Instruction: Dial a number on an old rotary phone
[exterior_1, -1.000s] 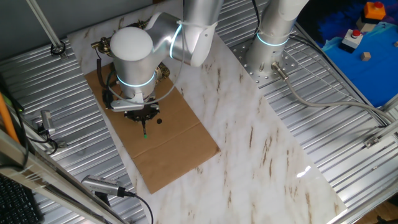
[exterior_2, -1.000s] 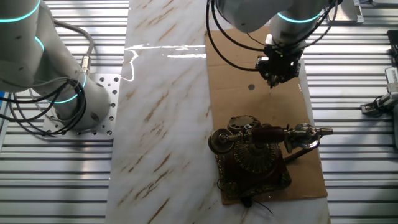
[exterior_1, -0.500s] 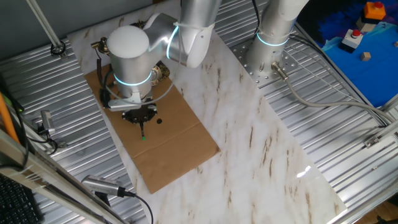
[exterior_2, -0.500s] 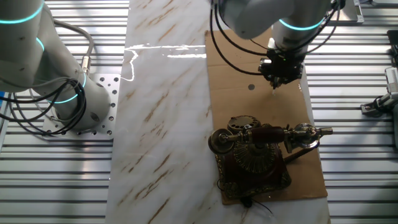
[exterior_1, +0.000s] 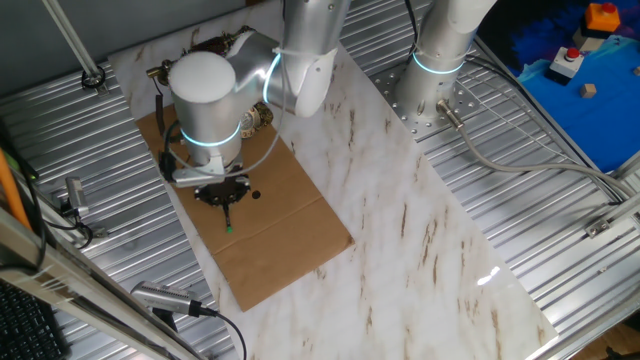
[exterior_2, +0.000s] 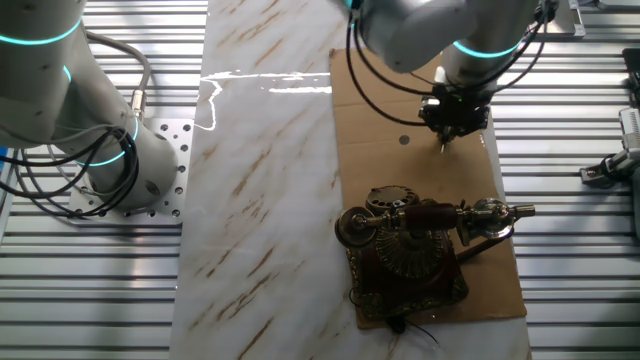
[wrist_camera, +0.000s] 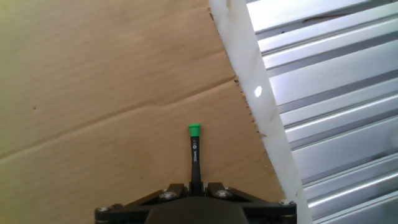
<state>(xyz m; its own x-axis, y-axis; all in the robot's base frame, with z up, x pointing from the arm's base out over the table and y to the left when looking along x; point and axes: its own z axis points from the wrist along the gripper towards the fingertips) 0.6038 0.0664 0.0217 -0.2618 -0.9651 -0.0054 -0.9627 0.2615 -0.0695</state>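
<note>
Pincer (exterior_2: 446, 132) clenched on thin black stick (wrist_camera: 194, 158), green end pointing away from phone over bare cardboard sheet (exterior_2: 372, 100), near sheet's edge by ribbed metal surface (wrist_camera: 323, 93).

Phone (exterior_2: 410, 250) sits at opposite end of same sheet, well apart from pincer, handset on cradle lying crosswise, round dial (exterior_2: 392, 199) on side facing pincer.

In one fixed view, phone mostly hidden behind arm.

Judgement: stick tip must travel along sheet's length toward dial, then drop into finger hole; no contact yet.

2 high fixed views, opposite sides | share cardboard (exterior_1: 270, 235) | hand view close, downward
</note>
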